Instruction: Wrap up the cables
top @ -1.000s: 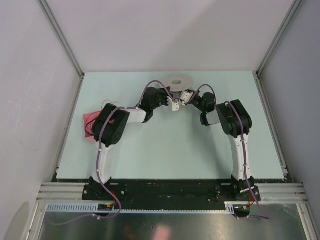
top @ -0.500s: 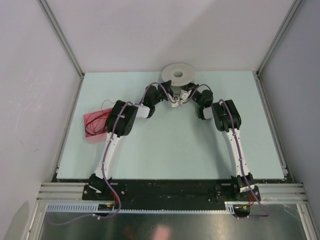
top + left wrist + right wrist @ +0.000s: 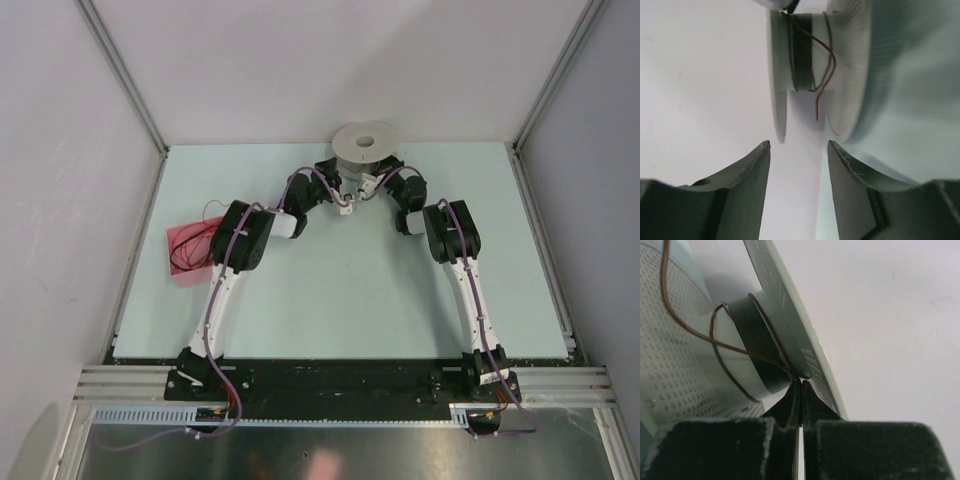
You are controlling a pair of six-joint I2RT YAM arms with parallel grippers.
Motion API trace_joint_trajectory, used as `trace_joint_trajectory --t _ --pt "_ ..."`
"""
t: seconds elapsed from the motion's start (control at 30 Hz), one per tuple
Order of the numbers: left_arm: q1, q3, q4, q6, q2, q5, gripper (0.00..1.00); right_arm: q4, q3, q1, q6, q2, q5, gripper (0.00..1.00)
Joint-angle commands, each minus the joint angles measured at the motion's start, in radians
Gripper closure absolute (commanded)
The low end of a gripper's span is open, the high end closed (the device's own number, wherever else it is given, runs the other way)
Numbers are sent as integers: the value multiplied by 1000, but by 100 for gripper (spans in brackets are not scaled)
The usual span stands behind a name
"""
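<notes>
A pale grey spool (image 3: 362,143) stands at the table's far edge, with a thin dark cable (image 3: 830,55) wound loosely round its core and one free end hanging down. In the left wrist view my left gripper (image 3: 797,145) is open a short way in front of the spool (image 3: 845,75), with nothing between its fingers. My right gripper (image 3: 800,380) is shut at the spool's core, where the cable strands (image 3: 740,352) run into its fingertips. From above, the left gripper (image 3: 347,203) and right gripper (image 3: 366,186) meet just in front of the spool.
A pink sheet (image 3: 183,245) with more loose dark and red cables (image 3: 190,255) lies at the table's left edge, beside the left arm's elbow. Grey walls close in the table at the back and on both sides.
Both arms have stretched toward the back and the spool has moved to the far edge. My left gripper has opened and stands free of the spool.
</notes>
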Motion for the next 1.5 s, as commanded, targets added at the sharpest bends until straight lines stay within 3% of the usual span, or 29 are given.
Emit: trace_joint_trajectory --t 0.0,0.1,0.37,1.47 --pt "15 -89 108 -19 -132 48 43 83 -6 -7 -44 53 24 100" --pt "23 -165 113 -25 -188 68 38 105 -51 -17 -48 35 16 99" --pt "30 -266 117 -34 -284 102 32 178 -202 -36 -49 -34 -3 85" --pt "21 -462 116 -44 -470 144 32 298 -695 -50 -35 -308 -57 85"
